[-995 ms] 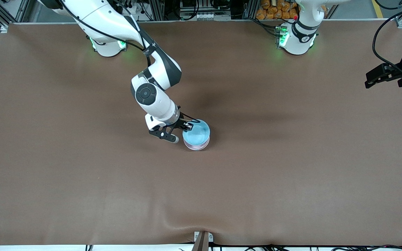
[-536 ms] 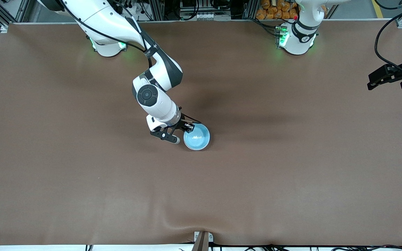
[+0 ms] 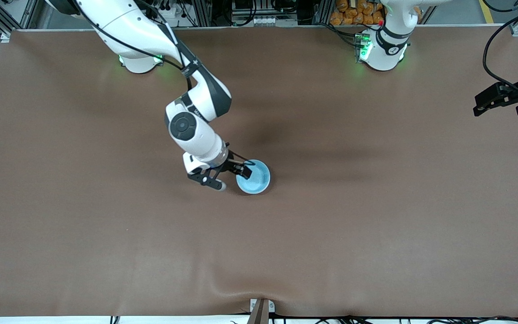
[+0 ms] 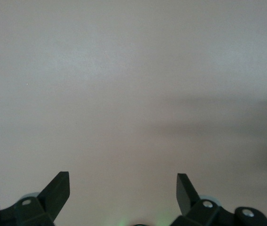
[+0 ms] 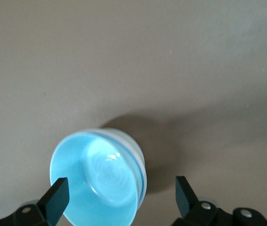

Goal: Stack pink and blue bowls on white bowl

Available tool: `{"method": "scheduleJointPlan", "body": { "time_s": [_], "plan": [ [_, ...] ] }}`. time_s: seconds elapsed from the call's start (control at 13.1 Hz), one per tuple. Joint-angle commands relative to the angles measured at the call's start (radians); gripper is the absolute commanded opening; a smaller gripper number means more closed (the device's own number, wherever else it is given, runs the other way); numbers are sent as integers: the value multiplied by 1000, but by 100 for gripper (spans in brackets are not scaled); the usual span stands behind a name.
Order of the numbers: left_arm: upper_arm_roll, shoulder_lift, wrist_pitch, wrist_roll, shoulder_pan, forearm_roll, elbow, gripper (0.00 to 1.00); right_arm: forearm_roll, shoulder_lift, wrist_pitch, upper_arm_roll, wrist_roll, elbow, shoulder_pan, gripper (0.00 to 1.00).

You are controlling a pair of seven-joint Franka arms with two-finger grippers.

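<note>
The light blue bowl point(image 3: 254, 178) sits near the middle of the table as the top of a nested stack. It also shows in the right wrist view point(image 5: 100, 181), where a pale rim point(image 5: 141, 165) shows just under it. The pink bowl and the white bowl are otherwise hidden beneath it. My right gripper point(image 3: 233, 177) is open and empty, just above the blue bowl's edge on the side toward the right arm's end; in the right wrist view point(image 5: 121, 188) the bowl's side lies between its fingers. My left gripper point(image 3: 502, 96) waits open and empty over the left arm's end of the table; its wrist view point(image 4: 123, 183) shows only bare table.
The brown table cover point(image 3: 331, 234) has a wrinkle at its edge nearest the front camera. The arm bases stand along the edge farthest from that camera.
The blue bowl has settled down into the stack, hiding the pink bowl under it. My right gripper has let go and drawn back a little toward the right arm's end.
</note>
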Motion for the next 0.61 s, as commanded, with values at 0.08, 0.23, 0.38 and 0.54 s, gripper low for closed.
{"method": "scheduleJointPlan", "body": {
  "time_s": [0.08, 0.23, 0.38, 0.54],
  "plan": [
    [4, -7, -4, 25, 13, -21, 8, 100, -14, -87, -168, 10, -210, -2, -131, 100],
    [2, -6, -4, 24, 10, -20, 8, 100, -12, -159, -300, 10, -388, -10, -220, 100],
    [1, -6, -5, 24, 8, -20, 8, 100, -14, -239, -415, 10, -505, -8, -311, 100],
    [-1, -7, -5, 24, 5, -20, 8, 100, -40, -335, -553, 9, -561, -7, -375, 100]
  ]
}}
